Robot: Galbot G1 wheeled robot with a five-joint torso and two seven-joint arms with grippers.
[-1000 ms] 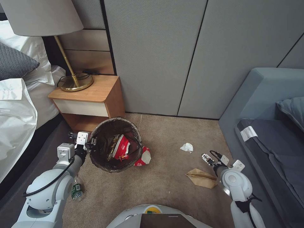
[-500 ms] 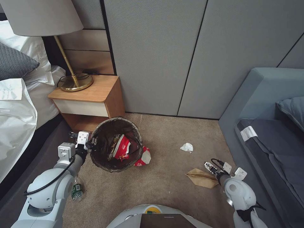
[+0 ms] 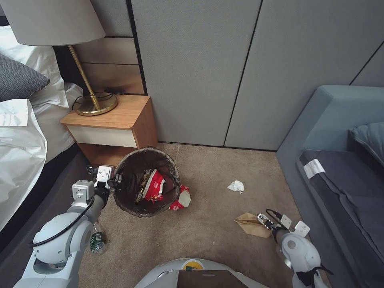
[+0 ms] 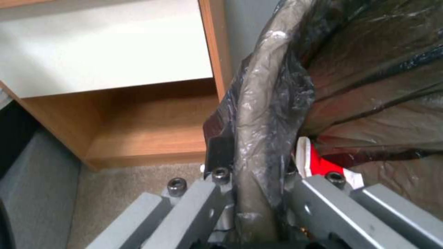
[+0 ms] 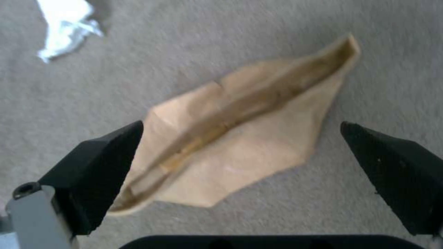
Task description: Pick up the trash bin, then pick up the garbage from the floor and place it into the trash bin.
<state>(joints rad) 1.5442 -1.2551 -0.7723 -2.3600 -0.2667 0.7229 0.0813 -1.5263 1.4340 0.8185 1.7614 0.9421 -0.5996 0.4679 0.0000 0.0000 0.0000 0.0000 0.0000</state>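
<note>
The trash bin (image 3: 138,162), lined with a dark bag, stands on the carpet floor (image 3: 208,168) in front of the nightstand. My left gripper (image 3: 115,183) is shut on its near-left rim (image 4: 258,114), one finger on each side of the wall. A red-and-white wrapper (image 3: 154,186) lies inside the bin. My right gripper (image 3: 264,219) hangs open just over a flattened brown paper bag (image 3: 250,225); in the right wrist view the bag (image 5: 240,131) lies between the two black fingertips (image 5: 104,162). Other garbage: a white tissue wad (image 3: 236,186), a red-and-white wrapper (image 3: 182,199) beside the bin, a small bottle (image 3: 96,240).
A wooden nightstand (image 3: 114,126) with a brass lamp (image 3: 94,102) stands behind the bin, the bed (image 3: 20,140) to its left. A grey-blue sofa (image 3: 340,160) borders the right side. Grey wall panels (image 3: 220,72) close off the back.
My right gripper has dropped and drawn back toward me, from beside the paper bag to right over its near end. The left gripper and the bin have stayed put.
</note>
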